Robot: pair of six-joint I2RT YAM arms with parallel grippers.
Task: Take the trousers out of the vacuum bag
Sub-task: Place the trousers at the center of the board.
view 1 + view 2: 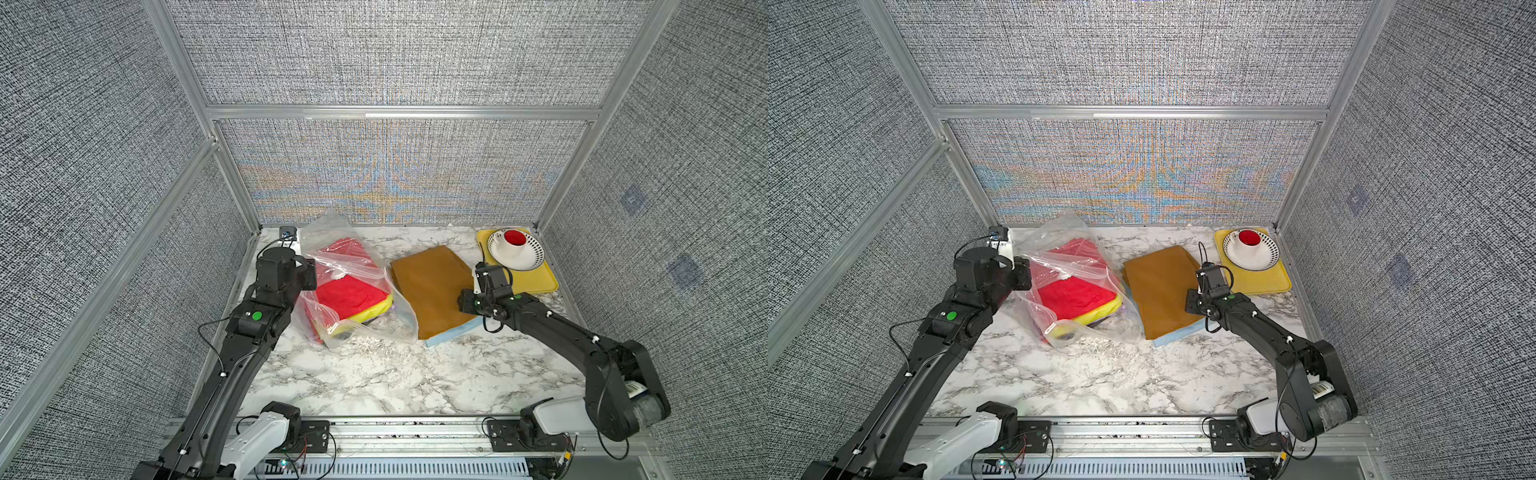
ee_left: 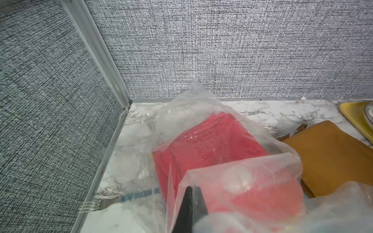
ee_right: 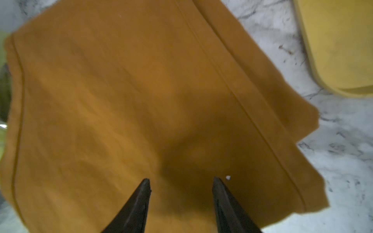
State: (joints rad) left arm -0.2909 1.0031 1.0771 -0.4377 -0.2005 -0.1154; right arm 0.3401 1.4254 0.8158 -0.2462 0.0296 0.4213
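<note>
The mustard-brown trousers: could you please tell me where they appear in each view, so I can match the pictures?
Top view: mustard-brown trousers right of centre, between vacuum bag and yellow tray.
Top view: same spot, slightly further left in the picture.
Left wrist: at that picture's right edge, behind the vacuum bag.
Right wrist: filling most of the picture, below the open right gripper.
Shared landmark: the yellow tray.

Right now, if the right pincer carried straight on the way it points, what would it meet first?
Most likely the mustard brown trousers: in the right wrist view the open right pincer points onto that cloth, nothing between. How far above it the tips stand is unclear.
</note>
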